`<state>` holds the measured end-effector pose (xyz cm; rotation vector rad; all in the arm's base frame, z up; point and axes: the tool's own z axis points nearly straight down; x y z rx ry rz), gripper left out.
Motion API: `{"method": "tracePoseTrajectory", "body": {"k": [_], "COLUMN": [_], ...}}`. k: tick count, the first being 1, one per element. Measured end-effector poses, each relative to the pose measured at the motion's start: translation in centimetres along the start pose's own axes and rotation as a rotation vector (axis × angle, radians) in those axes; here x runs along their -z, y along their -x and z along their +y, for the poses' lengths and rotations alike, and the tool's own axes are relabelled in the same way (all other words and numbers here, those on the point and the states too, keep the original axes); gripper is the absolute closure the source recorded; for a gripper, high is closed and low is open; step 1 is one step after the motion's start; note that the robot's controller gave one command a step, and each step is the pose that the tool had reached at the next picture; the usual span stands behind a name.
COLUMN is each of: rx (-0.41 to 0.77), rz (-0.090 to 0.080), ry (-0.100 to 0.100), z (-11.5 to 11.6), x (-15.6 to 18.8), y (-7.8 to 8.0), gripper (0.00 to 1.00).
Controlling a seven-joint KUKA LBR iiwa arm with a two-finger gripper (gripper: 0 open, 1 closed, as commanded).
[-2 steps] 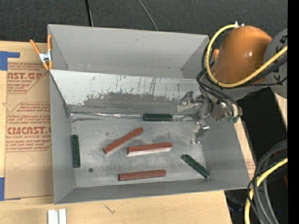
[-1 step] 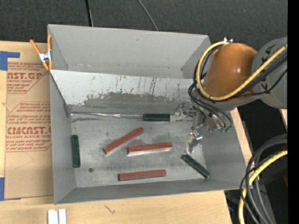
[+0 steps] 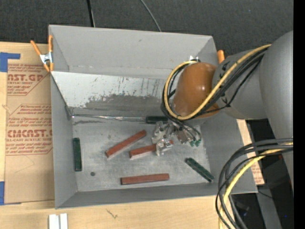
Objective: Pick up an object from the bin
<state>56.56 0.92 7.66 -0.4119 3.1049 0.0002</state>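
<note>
The gripper [image 3: 163,141] is down at the floor of the grey metal bin [image 3: 61,142], right at the right-hand end of a short red-brown bar [image 3: 141,152] that lies about mid-floor. It looks to be touching that end or as good as. The wrist hardware crowds the spot though, so honestly there's no telling whether the jaws are wide, narrow or pinched on the bar. The orange cover [image 3: 193,87] and the yellow-and-black cable loops [image 3: 167,92] on the wrist sit back-right of the bar, toward the back wall.

Everything else, going from that short bar:
- A longer red-brown bar [image 3: 125,144] is just to its left, slanted, with its upper end pointing toward the back wall.
- A third red-brown bar [image 3: 144,179] lies flat and well apart from it, toward the front wall.
- A dark green stick [image 3: 76,154] is far off to the left, lying along the side wall.
- Another dark green stick [image 3: 199,169] lies slanted to the right and a bit forward.

The floor is dull grey and mostly bare, with a small dark speck [image 3: 93,174] front-left of the bar. The sloped back wall [image 3: 119,87] behind it is pretty beat up, with pale scratches over a dark scuffed band. The bin sits on a light wood tabletop [image 3: 143,216]. Past the back rim there's a dark grey, carpet-looking surface [image 3: 214,13].
</note>
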Motion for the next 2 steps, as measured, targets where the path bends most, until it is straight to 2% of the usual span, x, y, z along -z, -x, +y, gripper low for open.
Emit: {"method": "tracePoseTrajectory", "body": {"k": [1, 2], "rx": [0.000, 0.079], "rz": [0.000, 0.004], "ry": [0.000, 0.000], "z": [0.0, -0.9], "x": [0.0, 16.4], "y": [0.0, -0.1], "gripper": [1.00, 1.00]}}
